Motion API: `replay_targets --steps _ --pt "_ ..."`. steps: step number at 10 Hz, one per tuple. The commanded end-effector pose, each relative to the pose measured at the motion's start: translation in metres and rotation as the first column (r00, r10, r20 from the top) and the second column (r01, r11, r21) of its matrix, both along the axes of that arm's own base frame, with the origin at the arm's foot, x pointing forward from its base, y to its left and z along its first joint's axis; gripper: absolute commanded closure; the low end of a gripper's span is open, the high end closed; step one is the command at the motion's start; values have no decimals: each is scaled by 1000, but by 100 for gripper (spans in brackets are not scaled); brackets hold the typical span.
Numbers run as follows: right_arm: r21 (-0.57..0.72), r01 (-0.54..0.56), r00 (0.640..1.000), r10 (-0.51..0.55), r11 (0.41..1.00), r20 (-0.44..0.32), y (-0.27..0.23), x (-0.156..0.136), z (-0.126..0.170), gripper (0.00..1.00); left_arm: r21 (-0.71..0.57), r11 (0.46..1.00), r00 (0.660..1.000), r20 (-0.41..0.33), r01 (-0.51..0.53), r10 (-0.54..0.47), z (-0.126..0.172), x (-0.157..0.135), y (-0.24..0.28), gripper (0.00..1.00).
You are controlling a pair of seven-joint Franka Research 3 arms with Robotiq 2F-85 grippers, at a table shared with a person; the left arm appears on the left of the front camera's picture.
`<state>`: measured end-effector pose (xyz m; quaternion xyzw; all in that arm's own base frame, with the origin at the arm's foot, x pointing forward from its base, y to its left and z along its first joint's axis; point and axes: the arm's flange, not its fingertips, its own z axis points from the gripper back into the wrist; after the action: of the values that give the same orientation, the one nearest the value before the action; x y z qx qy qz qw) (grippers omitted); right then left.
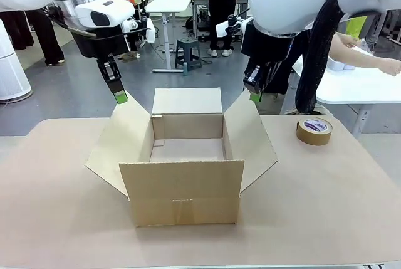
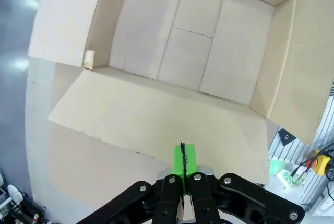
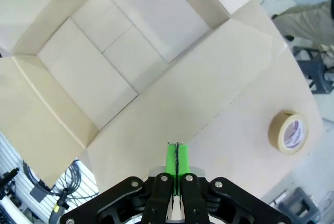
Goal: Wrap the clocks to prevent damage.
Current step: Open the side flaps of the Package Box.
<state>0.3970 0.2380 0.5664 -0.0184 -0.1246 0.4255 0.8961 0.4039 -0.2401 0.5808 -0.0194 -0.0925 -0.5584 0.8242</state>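
Pads together, left gripper (image 1: 120,97) at ten and right gripper (image 1: 254,95) at two o'clock of the empty cardboard box (image 1: 182,189): wrapping seemingly unstarted, opening needed next.

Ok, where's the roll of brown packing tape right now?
In the front view the roll of brown packing tape lies flat on the tan table, on the robot's right, apart from the open cardboard box.

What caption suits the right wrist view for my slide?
Right arm's shut fingers hover over an open cardboard box; a roll of tape lies on the table nearby.
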Motion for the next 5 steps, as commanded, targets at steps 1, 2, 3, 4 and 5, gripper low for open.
replay_targets --steps 1,2,3,4,5 --pt "-4 -4 1000 4 1000 -2 3 -1 -2 99 6 1000 1000 -3 -12 12 -4 2 -2 99" --pt "-83 130 989 -123 988 76 15 -2 -20 99 -46 991 992 -47 -122 120 -19 11 -12 99" --pt "-91 235 970 -227 968 93 25 -2 -32 99 -24 952 952 -29 -305 305 -32 18 -23 99" --pt "-83 317 946 -308 945 100 30 1 -43 99 -27 918 918 -31 -396 395 -39 21 -31 99" --pt "-91 378 921 -364 921 138 30 5 -49 99 -33 886 886 -36 -463 462 -42 23 -32 99"
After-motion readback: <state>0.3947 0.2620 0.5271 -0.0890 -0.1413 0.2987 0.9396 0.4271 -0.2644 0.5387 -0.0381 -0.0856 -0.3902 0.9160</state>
